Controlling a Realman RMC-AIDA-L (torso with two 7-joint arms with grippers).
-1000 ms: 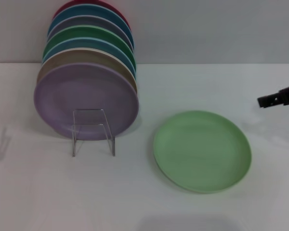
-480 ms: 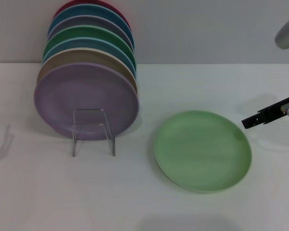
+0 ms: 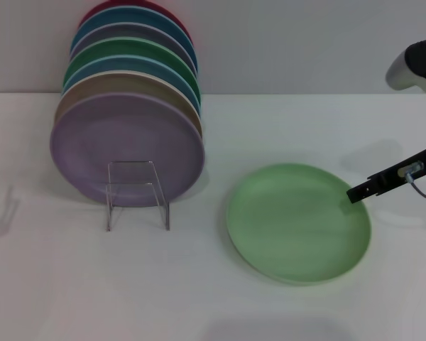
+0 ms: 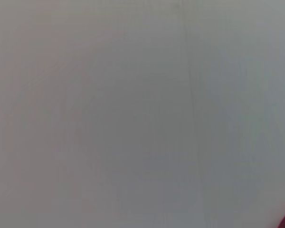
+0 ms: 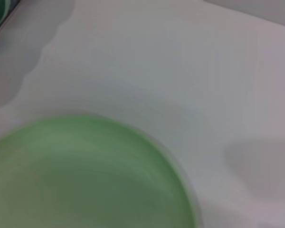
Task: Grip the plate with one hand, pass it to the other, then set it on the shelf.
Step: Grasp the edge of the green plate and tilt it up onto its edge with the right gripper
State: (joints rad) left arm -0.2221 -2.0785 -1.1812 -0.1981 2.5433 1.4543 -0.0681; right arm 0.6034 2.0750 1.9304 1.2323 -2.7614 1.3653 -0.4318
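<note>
The pale mint-green plate [image 3: 295, 224] lies flat on the white table, right of centre; it also fills the lower part of the right wrist view [image 5: 76, 175]. My right gripper [image 3: 355, 192] reaches in from the right as a thin dark bar, its tip at the plate's right rim, just above it. The metal wire plate rack [image 3: 136, 192] stands at the left, with its squarish front loop facing me. My left gripper is out of view.
Several coloured plates stand on edge in the rack, the lavender one [image 3: 124, 145] in front. A silver-grey arm segment [image 3: 415, 65] shows at the upper right. The white table [image 3: 199, 284] stretches between rack and plate. The left wrist view shows a blank pale surface.
My right gripper has moved left and down from the far right edge, and its tip now reaches the mint-green plate's right rim. The plate and rack have not moved.
</note>
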